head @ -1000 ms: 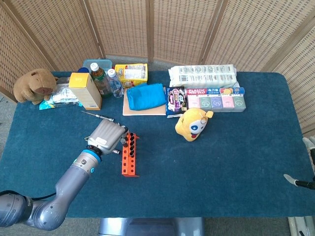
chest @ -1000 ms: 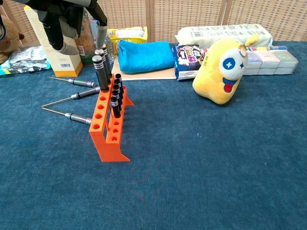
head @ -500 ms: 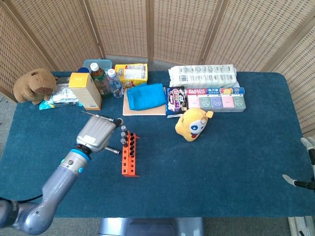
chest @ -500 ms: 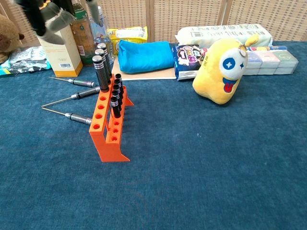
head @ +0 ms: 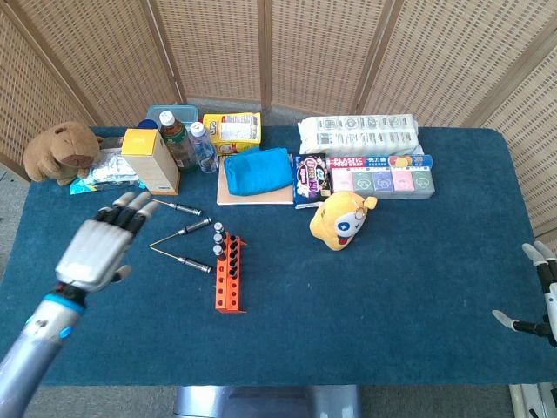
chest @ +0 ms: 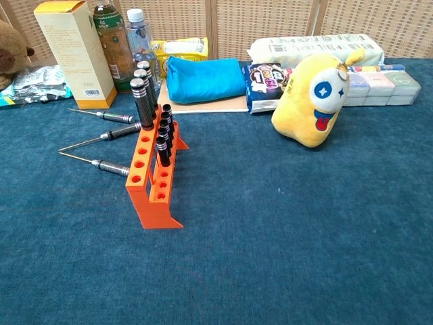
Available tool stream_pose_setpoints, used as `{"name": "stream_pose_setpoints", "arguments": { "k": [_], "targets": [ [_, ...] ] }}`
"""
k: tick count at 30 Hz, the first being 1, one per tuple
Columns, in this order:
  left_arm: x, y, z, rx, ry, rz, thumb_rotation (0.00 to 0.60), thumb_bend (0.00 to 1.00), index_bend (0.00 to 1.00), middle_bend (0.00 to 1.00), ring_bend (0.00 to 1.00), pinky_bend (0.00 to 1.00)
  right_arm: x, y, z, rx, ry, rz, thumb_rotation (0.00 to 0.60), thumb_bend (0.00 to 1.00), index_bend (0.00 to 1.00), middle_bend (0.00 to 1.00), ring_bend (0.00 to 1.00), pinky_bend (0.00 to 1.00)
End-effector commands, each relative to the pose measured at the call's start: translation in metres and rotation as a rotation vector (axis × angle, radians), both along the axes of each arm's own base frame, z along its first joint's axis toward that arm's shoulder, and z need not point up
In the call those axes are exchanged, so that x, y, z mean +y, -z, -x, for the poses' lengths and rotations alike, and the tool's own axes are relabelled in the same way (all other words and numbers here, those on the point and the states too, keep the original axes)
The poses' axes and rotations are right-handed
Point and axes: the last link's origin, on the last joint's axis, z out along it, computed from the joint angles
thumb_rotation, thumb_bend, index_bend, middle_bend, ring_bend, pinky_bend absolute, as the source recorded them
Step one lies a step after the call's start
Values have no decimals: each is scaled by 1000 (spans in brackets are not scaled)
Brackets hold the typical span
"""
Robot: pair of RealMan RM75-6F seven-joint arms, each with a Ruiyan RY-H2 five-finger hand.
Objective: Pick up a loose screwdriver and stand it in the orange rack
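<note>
Since the earlier frames, the left hand (head: pixel 103 246) has pulled away from the orange rack (head: pixel 229 277) toward the left, and it now hovers with fingers spread and nothing in it. Three loose screwdrivers (chest: pixel 100 135) lie on the blue table (head: pixel 392 287) just left of the rack, where several screwdrivers stand upright. At the far right edge the right hand (head: pixel 541 287) is only partly visible, but it is open and empty.

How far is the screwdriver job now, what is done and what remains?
Done: several screwdrivers stand in the orange rack. In hand: nothing; the left hand hovers open and empty beside the rack, and the right hand waits at the table edge. Left: three loose screwdrivers lie on the blue cloth.
</note>
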Motion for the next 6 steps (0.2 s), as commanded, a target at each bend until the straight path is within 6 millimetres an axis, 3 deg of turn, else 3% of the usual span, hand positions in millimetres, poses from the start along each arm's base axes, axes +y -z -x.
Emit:
{"name": "stream_pose_setpoints", "arguments": {
  "k": [1,6],
  "targets": [
    [-66,-23,78,-67,-104,-87,600,124,0,0,0,242,3,0,-2,-2,-12,2,600,0,0,0,0,0],
    [-99,-24,108,-69,-138,-121,600,124,0,0,0,223,6,-1,-3,3,-18,3,600,0,0,0,0,0]
  ]
}}
